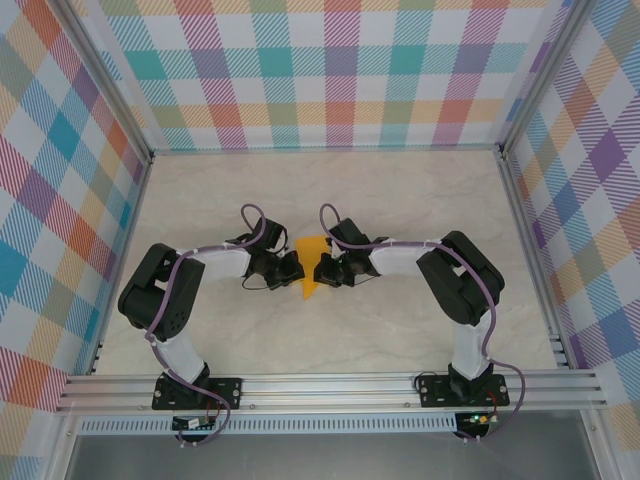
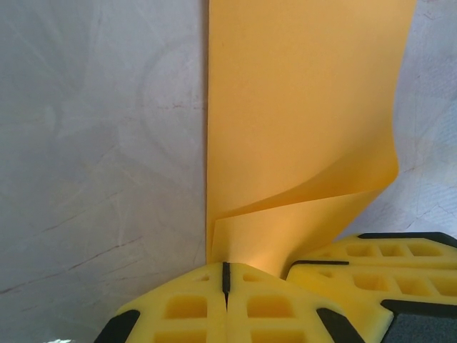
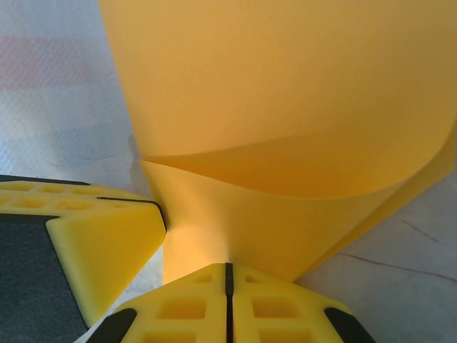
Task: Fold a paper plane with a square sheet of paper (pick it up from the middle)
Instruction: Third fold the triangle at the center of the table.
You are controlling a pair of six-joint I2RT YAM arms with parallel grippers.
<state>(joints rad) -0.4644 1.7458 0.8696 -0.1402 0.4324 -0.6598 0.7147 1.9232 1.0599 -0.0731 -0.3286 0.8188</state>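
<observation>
Creased orange paper [image 1: 311, 262] lies at the middle of the table [image 1: 400, 200], between both arms. Left fingers [image 2: 187, 304] are closed tight, pinching its edge. Right fingers [image 3: 265, 304] clamp it from the opposite side.

This looks like a robot lab, set up as a small test booth. Two robot arms, the left arm [image 1: 165, 300] and the right arm [image 1: 465, 285], are bolted to a metal rail [image 1: 330, 388] at the near edge of a pale, stone-look surface [image 1: 330, 190]. Metal posts [image 1: 102, 78] hold up walls [image 1: 340, 70] of bright checked cloth on three sides. Purple cables [image 1: 262, 222] run along the arms.
</observation>
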